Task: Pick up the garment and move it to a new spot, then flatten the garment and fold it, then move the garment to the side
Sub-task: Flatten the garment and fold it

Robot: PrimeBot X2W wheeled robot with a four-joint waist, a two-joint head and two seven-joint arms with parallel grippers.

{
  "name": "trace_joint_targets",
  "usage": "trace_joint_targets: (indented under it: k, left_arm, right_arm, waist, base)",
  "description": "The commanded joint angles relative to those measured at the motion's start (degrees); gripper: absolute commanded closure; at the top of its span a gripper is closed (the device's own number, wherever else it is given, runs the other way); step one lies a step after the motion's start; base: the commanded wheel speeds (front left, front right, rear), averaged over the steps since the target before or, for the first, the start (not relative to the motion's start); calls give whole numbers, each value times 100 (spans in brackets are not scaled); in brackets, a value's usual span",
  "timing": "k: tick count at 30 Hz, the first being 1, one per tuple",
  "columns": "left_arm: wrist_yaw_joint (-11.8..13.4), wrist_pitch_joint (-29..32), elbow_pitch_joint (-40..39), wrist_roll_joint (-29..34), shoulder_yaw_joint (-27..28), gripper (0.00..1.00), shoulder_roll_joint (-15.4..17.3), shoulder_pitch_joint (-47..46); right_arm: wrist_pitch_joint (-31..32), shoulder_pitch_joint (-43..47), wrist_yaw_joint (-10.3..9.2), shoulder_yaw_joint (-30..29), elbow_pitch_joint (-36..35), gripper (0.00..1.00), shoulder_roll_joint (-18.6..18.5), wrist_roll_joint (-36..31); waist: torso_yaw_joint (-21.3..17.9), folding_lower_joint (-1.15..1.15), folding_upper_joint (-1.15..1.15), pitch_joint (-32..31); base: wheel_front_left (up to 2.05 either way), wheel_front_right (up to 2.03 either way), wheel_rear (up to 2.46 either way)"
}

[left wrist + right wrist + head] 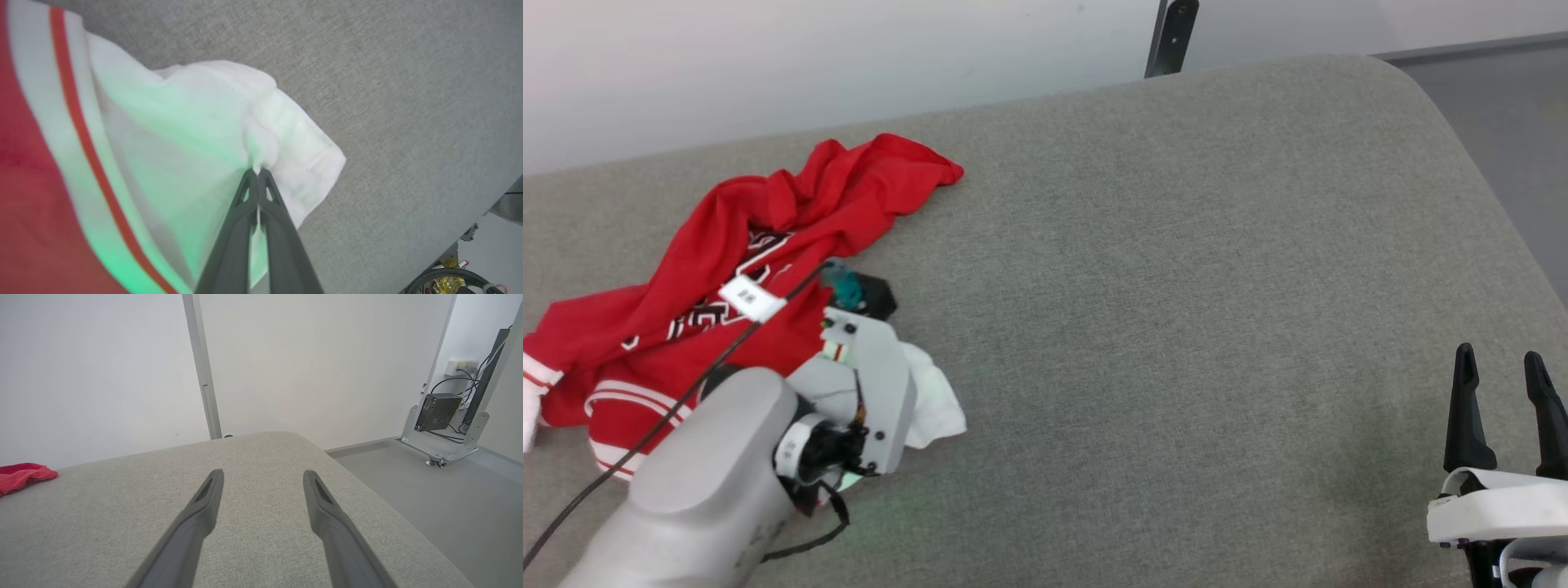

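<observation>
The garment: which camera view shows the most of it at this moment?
The head view: nearly all of the crumpled garment lies on the grey cushion. The left wrist view gives a close-up of its white sleeve, pinched by the shut left gripper. The right wrist view catches one red corner at its left edge.

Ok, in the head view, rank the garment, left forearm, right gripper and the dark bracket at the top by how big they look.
Largest to smallest:
1. garment, even partly covered
2. left forearm, enlarged by nearness to the camera
3. right gripper, cut by the frame edge
4. dark bracket
</observation>
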Motion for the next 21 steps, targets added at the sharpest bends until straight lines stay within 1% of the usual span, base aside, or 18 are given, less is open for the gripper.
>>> trace_joint_targets:
  k: [1,6,10,21]
  left_arm:
    - [11,29,-63,47,-50,100,-33,-90]
    - [11,90,-168,71,-164,100,-358,-287]
    - [-63,85,-108,85,-265,100,-652,-458]
    - [-155,-49,427,157,-511,100,-1501,-889]
  right_arm:
    - [-6,-22,-6,-19,17,0,12,-15]
    - [-5,26,-6,-38,69,0,-80,-46]
    - [-6,36,-6,-69,111,0,-129,-67]
    - [-6,1,-6,-151,265,0,-181,-120]
  waist:
    - [37,0,0,-43]
    - [48,0,0,-114]
    - [-24,0,0,-170]
    - [-380,0,0,-164]
  base:
    - [0,0,0]
    - [0,0,0]
    - [0,0,0]
    - [0,0,0]
